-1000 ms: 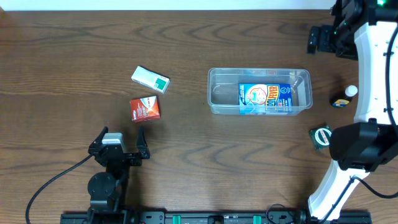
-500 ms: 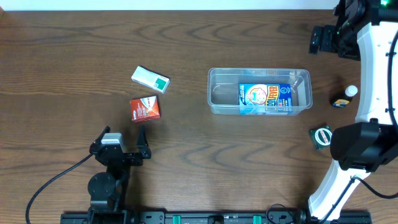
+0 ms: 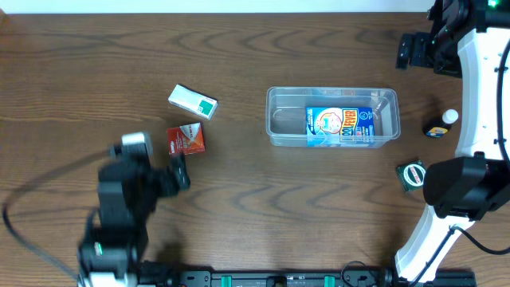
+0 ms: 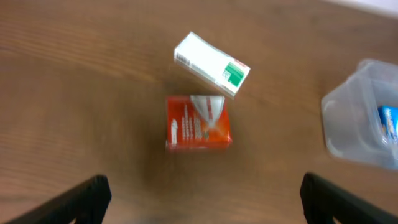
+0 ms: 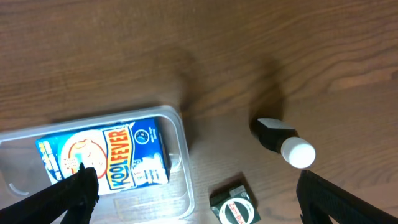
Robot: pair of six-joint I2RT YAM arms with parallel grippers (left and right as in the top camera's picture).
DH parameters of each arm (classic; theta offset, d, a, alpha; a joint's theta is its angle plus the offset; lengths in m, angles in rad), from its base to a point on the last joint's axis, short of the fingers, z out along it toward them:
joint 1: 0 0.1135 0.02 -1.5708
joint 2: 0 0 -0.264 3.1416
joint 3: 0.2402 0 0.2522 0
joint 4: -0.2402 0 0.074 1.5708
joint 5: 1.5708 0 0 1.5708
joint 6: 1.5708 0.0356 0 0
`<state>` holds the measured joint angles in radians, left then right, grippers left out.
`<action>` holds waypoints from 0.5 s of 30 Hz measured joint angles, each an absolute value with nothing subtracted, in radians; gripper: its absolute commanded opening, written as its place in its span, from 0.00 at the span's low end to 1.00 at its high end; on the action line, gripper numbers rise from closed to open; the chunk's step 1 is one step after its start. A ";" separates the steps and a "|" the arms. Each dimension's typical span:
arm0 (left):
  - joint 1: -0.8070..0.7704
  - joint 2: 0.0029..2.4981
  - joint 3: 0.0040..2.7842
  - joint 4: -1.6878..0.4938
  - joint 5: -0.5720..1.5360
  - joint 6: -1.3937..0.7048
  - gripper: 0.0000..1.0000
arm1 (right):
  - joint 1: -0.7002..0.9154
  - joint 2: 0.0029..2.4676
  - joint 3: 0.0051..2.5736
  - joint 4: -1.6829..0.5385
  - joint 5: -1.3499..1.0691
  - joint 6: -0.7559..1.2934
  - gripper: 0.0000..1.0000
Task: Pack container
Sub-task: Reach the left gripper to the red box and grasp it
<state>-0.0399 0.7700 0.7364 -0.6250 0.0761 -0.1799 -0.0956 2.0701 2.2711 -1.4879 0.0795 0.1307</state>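
left wrist view crops the container (image 4: 344, 122)

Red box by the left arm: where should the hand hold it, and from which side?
Come from above and close the left hand on the red box across its two side edges. It lies flat, with bare table at both sides; the white box sits close beyond its far edge.
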 measured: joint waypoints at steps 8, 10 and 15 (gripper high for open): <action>-0.041 1.273 0.991 -0.731 0.144 -0.180 0.98 | -0.096 2.070 2.271 -1.488 0.080 0.131 0.99; -0.040 1.360 0.992 -0.712 0.163 -0.180 0.98 | -0.096 2.070 2.271 -1.488 0.080 0.131 0.99; -0.056 1.468 0.992 -0.665 0.172 -0.184 0.98 | -0.096 2.070 2.271 -1.488 0.080 0.131 0.99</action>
<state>-0.0555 1.4677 0.9916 -0.6647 0.1722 -0.1837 -0.0956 2.0701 2.2711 -1.4879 0.0799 0.1307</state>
